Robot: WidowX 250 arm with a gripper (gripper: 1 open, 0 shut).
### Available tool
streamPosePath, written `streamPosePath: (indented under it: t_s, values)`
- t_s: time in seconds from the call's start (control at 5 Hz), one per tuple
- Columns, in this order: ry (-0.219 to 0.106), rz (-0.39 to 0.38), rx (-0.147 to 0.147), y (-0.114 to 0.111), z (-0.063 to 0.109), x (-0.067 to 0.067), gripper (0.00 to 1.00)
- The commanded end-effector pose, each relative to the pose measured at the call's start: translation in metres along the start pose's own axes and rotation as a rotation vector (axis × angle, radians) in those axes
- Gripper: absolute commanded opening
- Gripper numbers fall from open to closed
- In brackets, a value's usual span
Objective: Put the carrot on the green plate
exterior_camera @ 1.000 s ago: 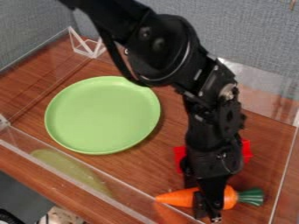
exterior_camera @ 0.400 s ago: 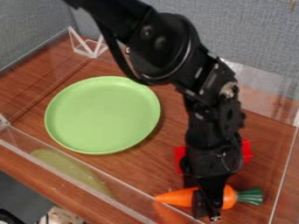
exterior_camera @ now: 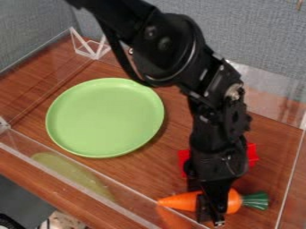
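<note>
The orange carrot [exterior_camera: 185,203] lies on the wooden table near the front right edge, with its green leafy top [exterior_camera: 257,202] pointing right. My gripper [exterior_camera: 216,207] reaches down onto the carrot's middle and is shut on it; the fingertips hide that part of the carrot. The round lime-green plate [exterior_camera: 106,116] lies flat at centre left, well apart from the carrot and bare.
A red block [exterior_camera: 188,162] sits just behind the gripper, partly hidden by the arm. A pale yellow-green elongated shape [exterior_camera: 70,172] lies at the front left. Clear plastic walls [exterior_camera: 24,154] edge the table. A white wire stand [exterior_camera: 86,42] is at the back.
</note>
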State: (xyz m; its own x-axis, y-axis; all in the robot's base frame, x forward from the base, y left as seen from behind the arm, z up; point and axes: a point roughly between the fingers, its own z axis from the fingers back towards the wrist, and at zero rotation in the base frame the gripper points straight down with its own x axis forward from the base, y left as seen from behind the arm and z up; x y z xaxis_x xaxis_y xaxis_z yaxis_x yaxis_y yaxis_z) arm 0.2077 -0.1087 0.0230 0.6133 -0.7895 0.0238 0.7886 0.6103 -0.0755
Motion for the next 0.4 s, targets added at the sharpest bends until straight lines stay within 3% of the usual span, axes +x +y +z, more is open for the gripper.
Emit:
streamPosePath:
  t_s: [0.0, 0.2]
  values:
    - [0.011, 0.007, -0.002, 0.0016, 0.0003, -0.0042, 0.00]
    - [0.012, 0.003, 0.001, 0.0017, 0.0006, -0.0041, 0.00]
